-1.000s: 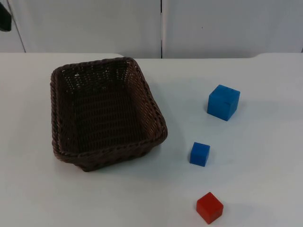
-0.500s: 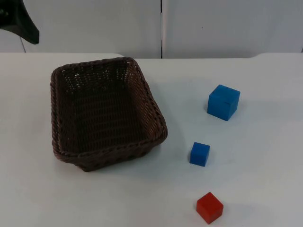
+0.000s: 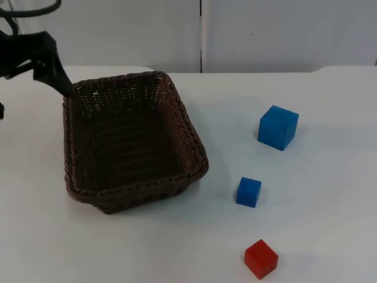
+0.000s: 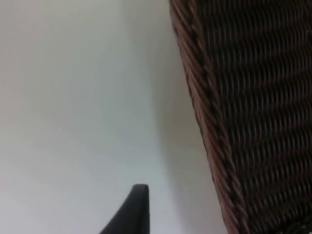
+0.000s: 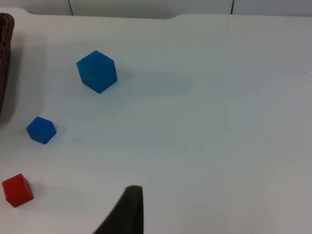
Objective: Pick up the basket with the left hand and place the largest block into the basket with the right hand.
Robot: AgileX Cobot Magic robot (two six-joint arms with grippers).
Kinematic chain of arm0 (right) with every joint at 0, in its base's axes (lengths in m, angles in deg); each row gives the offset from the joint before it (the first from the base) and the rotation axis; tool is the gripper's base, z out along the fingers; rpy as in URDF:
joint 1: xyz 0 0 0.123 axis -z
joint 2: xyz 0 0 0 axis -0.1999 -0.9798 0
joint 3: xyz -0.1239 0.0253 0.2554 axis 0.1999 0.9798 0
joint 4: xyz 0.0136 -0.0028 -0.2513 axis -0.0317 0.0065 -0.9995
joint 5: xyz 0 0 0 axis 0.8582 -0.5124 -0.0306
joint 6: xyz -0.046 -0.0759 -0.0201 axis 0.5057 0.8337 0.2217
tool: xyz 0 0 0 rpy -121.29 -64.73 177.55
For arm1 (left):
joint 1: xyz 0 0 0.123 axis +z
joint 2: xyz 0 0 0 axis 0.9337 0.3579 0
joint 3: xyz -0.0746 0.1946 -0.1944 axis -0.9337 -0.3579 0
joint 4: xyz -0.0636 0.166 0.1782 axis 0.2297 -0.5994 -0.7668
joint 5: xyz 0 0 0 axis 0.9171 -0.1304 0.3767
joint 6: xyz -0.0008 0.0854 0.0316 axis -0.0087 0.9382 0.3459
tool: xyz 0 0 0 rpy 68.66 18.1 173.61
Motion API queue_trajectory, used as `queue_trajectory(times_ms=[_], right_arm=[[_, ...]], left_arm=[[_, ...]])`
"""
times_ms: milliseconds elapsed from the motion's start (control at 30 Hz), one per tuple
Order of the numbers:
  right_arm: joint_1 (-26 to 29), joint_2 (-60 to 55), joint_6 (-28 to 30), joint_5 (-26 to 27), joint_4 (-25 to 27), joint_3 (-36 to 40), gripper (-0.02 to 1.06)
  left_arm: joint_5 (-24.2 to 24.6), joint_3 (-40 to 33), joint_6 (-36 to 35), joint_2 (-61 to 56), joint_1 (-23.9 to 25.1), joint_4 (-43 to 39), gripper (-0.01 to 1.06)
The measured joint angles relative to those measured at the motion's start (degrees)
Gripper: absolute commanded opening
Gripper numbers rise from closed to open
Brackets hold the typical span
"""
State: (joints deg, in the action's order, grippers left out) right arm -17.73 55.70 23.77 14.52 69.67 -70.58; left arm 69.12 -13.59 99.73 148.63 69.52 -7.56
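Basket (image 3: 132, 141): we see it left on the table, untouched.
Left gripper (image 3: 62, 82): at its far-left corner; fingers open.
Largest block (image 3: 278, 127): far right.

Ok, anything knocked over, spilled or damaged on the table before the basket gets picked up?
Nothing stands out. The basket sits flat and intact, with nothing in it. The large blue block, small blue block and red block stand apart on the table. The left pincer is at the basket's far left corner.
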Motion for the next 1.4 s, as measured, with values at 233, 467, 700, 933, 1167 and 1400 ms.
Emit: queue_trajectory(times_ms=[233, 467, 700, 933, 1167, 1400], right_arm=[[0.0, 0.0, 0.0, 0.0, 0.0, 0.0, 1.05], [0.0, 0.0, 0.0, 0.0, 0.0, 0.0, 1.05], [0.0, 0.0, 0.0, 0.0, 0.0, 0.0, 1.05], [0.0, 0.0, 0.0, 0.0, 0.0, 0.0, 1.05], [0.0, 0.0, 0.0, 0.0, 0.0, 0.0, 1.05], [0.0, 0.0, 0.0, 0.0, 0.0, 0.0, 1.05]], left_arm=[[-1.5, 2.0, 0.0, 6.3, -1.1, 0.5, 1.05], [-1.5, 4.8, 0.0, 13.2, -1.1, 1.8, 1.05], [-3.0, 6.3, 0.0, 18.0, -2.4, 2.1, 1.05], [-7.0, 6.5, 0.6, 22.5, -3.8, 4.5, 1.05], [-8.5, 6.6, 0.9, 23.7, -3.8, 4.9, 1.05], [-8.8, 6.6, 0.9, 23.8, -3.8, 4.9, 1.03]])
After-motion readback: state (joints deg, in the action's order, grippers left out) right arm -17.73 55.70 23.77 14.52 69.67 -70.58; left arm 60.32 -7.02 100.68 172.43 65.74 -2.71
